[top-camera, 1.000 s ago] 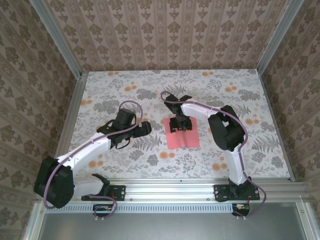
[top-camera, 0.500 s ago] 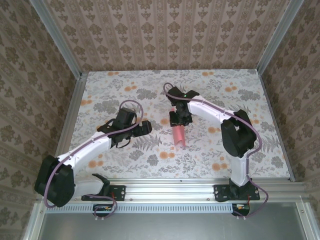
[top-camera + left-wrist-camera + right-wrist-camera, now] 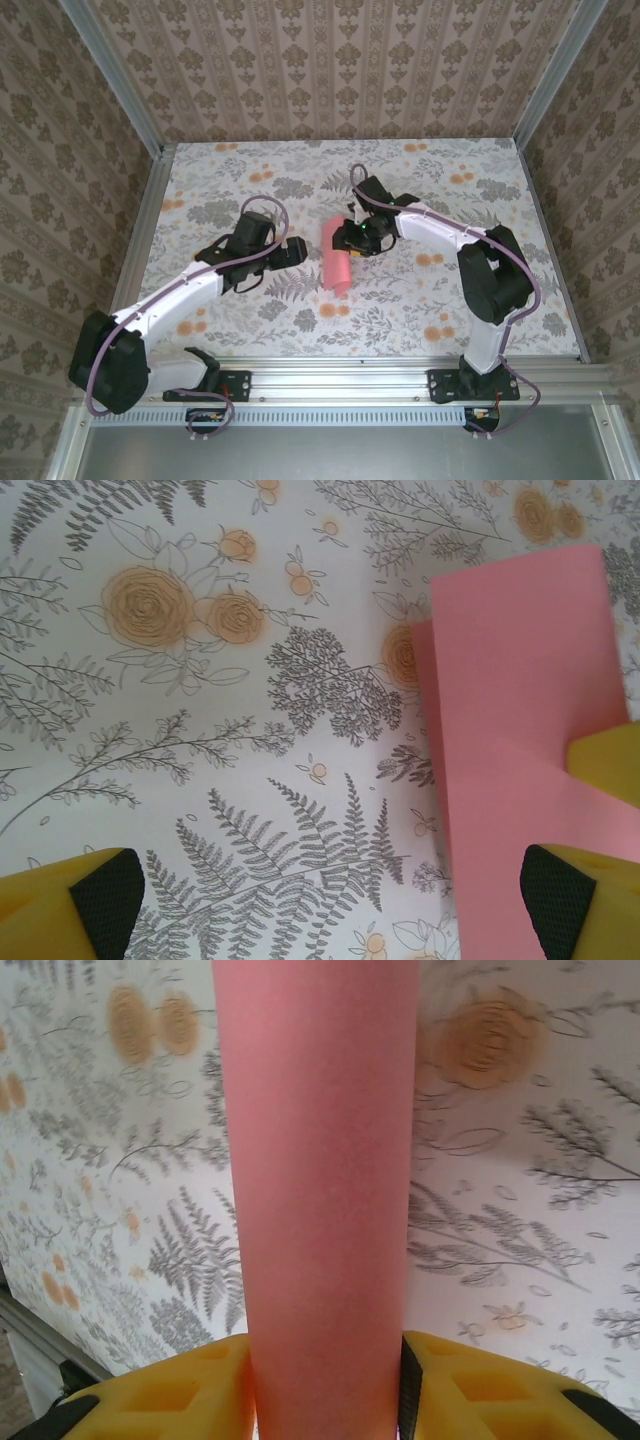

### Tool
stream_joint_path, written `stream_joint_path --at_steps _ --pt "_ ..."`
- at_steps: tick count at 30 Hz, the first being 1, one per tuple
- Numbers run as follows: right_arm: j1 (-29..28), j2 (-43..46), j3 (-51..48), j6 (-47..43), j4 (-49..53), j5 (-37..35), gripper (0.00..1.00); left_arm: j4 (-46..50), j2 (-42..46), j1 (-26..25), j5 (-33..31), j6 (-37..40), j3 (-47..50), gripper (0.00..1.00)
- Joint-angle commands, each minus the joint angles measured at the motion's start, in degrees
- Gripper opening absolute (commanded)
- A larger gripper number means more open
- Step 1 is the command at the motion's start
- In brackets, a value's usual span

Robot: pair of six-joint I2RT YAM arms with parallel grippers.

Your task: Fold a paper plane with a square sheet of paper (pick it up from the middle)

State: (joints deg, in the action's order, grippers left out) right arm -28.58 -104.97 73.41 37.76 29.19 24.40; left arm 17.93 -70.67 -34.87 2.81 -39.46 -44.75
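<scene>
Within right claw (image 3: 325, 1380): sheet (image 3: 320, 1160) loose between part-open fingers at middle, bowed over. Left claw (image 3: 330, 905) wide open, empty, just beside. Looks light, floppy, crease-prone; best gripped along fold.

Floral-print table (image 3: 250, 330), damask-papered walls (image 3: 340, 70), aluminium frame (image 3: 400, 368)

Bright, even, diffuse lighting throughout; shadows on the table (image 3: 200, 190) are faint and soft-edged. In the right wrist view the square sheet of paper (image 3: 320, 1210) and the print (image 3: 490, 1050) behind it appear blurred; the left wrist view is sharp
</scene>
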Motion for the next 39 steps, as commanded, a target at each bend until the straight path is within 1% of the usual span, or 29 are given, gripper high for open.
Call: stream_joint_path --at_steps 1,6,14,19,21,25,27,28,32,36,38,39 --pt "1.0 0.6 -3.5 2.0 -4.4 2.3 0.45 0.3 -1.5 -1.4 0.9 -1.0 -2.3 1.0" --pt "2.3 1.3 -7.4 0.6 -4.1 -0.3 0.51 0.2 -5.1 -4.3 0.3 -1.1 -5.0 1.0" --pt "4.7 4.3 -10.1 -3.6 -1.4 -1.3 0.62 -0.4 -10.1 -7.8 -0.7 -1.7 -8.3 1.0" --pt "5.6 5.4 -10.8 -5.4 1.2 -3.8 0.62 -1.1 -11.0 -7.9 -0.2 -2.7 -8.8 0.98" --pt "5.9 5.5 -11.4 -5.7 1.3 -4.6 0.62 -1.1 -11.7 -7.9 0.4 -3.0 -9.4 0.95" --pt "6.1 4.7 -11.8 -7.2 1.3 -3.6 0.6 -1.5 -12.9 -7.9 0.9 -3.6 -9.9 0.9" --pt "6.1 4.3 -11.7 -8.3 1.2 -3.6 0.6 -1.7 -13.4 -8.0 1.3 -3.8 -10.1 0.85" --pt "6.1 4.1 -11.6 -8.5 2.7 -3.9 0.6 -1.8 -13.4 -7.9 1.3 -4.0 -10.2 0.83" --pt "6.2 2.3 -10.8 -9.3 3.5 -3.5 0.58 -1.8 -14.4 -7.9 1.5 -4.4 -10.8 0.7" --pt "6.2 1.1 -11.2 -7.7 2.2 -3.6 0.55 -1.4 -15.9 -7.9 1.7 -5.4 -11.7 0.67" --pt "6.3 0.9 -11.4 -6.1 1.9 -3.7 0.55 -1.8 -16.2 -8.0 2.1 -5.7 -11.7 0.67" --pt "6.2 0.9 -11.7 -5.3 0.0 -3.7 0.55 -2.3 -16.3 -8.0 2.2 -5.9 -11.6 0.67"
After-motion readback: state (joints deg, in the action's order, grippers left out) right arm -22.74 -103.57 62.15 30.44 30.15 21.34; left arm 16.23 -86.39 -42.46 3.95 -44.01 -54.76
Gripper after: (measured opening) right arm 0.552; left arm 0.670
